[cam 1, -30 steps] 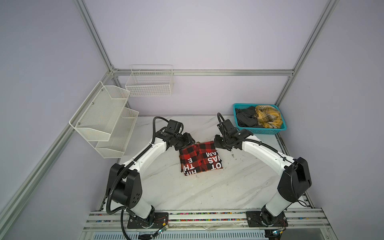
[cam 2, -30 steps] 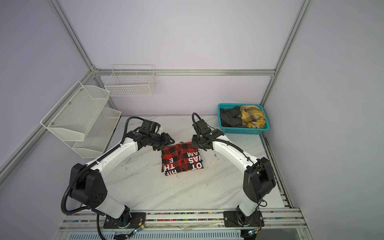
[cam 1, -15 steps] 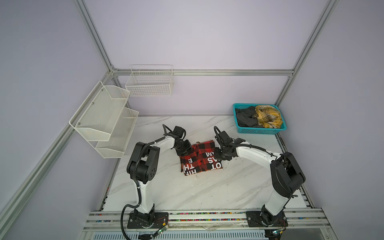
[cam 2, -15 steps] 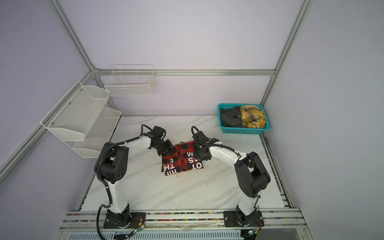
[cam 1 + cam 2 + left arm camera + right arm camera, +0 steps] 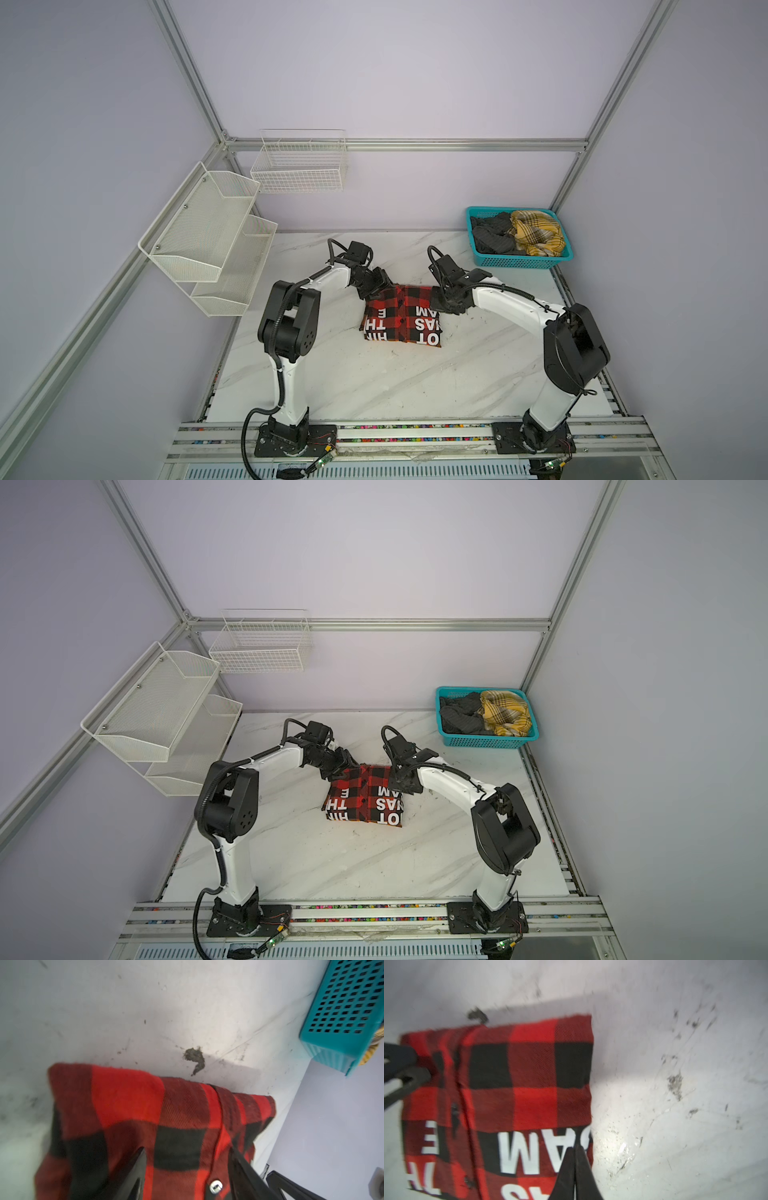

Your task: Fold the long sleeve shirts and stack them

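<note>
On the table (image 5: 374, 386) lies a folded shirt (image 5: 401, 316).

- Both top views were bright, evenly lit from overhead and sharp throughout.
- Shadows on the marble table (image 5: 374, 374) were faint, short and soft-edged.
- The left wrist view was fairly sharp: the red-and-black shirt (image 5: 128, 1105) showed its weave, the teal basket (image 5: 342, 1012) its holes.
- The right wrist view was motion-blurred — one white glare patch on the marble, a grey shadow band beyond the shirt.
</note>
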Motion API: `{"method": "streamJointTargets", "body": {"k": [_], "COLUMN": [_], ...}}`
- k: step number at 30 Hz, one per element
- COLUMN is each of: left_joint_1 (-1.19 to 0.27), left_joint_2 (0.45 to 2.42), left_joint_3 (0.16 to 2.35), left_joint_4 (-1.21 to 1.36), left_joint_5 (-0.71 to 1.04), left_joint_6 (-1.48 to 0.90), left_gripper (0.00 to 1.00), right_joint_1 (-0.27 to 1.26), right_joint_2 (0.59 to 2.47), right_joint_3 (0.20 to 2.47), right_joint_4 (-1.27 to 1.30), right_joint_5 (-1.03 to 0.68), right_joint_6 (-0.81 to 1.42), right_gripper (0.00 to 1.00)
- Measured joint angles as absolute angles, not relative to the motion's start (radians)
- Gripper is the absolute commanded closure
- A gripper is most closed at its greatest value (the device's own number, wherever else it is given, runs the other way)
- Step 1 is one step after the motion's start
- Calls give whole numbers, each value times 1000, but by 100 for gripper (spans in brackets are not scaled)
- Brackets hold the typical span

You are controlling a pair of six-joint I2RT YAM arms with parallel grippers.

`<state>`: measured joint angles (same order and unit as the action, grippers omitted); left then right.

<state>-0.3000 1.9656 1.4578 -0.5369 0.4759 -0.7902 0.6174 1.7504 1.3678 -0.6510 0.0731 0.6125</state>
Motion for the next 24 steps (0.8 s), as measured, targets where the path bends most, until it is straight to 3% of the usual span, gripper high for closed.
{"method": "streamJointTargets", "body": {"k": [9,16,19,24], "left_joint_1": [-89,-66,-66,-66], "left_joint_2": [1581,1597,1610,1609], "left_joint_3": [1265,1024,990,982], "left_joint_4": [-547,-538,-522,-472], "left_joint_5": [459,529,565,604], "left_joint_6": [-732,-738,-741,-739], "left_gripper": [34,31,26,24], "right_joint_1": [616,565,533,509], "right_joint_2": [1889,2050,2088,2115], "right_joint_3": [1572,1583,1579,1579], "right_joint_4": [-670,-643,-629,-607], "right_joint_5": [86,43,25,2], "right_joint_6": [577,548,537,524], "right_gripper": [92,93,93,93]}}
